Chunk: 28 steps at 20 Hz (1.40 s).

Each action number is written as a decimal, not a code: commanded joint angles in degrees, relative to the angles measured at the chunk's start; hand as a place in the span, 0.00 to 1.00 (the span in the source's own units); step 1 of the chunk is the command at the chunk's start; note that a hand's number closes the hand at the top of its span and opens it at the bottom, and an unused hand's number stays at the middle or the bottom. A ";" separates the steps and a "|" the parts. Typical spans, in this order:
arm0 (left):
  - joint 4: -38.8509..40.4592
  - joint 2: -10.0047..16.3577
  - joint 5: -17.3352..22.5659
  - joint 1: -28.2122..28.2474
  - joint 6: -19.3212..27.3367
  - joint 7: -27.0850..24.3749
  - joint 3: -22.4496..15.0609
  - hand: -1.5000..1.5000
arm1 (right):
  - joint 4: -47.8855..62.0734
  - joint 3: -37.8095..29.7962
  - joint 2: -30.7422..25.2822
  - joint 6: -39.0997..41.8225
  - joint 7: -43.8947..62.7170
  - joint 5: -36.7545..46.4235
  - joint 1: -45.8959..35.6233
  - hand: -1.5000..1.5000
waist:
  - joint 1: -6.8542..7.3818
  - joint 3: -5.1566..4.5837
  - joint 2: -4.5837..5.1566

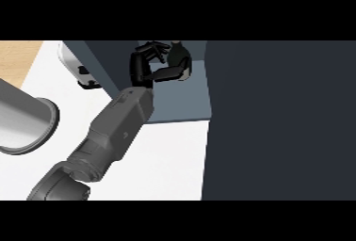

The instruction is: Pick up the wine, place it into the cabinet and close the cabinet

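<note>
My left hand [147, 63] is up at the back, inside the open cabinet, at the end of a grey forearm that crosses the white counter from the lower left. Its fingers and thumb curl round the dark wine bottle [180, 57], which stands upright over the cabinet's blue-grey shelf [182, 101]. The hand hides much of the bottle; I cannot tell whether its base touches the shelf. The cabinet's dark door [278, 122] fills the right side of the view. My right hand does not show.
A large grey metal cylinder [21, 122] stands on the white counter [167, 160] at the left edge. A small white and grey object [80, 70] sits behind the cabinet's left wall [94, 61]. Wooden floor shows at the top left.
</note>
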 commanded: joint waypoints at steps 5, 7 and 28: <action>3.47 1.91 -1.69 -0.87 3.25 1.24 0.02 0.00 | -5.06 -0.59 -0.60 -0.65 2.24 -2.36 0.92 0.00 | -0.52 -0.11 0.31; 3.30 0.80 -2.41 1.27 2.08 -0.05 -0.44 0.00 | -3.03 0.70 0.07 -1.79 2.82 -0.32 -1.06 0.00 | 0.51 -0.13 0.10; 3.11 0.33 -3.61 4.76 2.58 -5.93 0.74 0.00 | -2.49 0.27 -0.24 0.58 0.25 -2.71 1.06 0.00 | -0.44 -0.10 0.41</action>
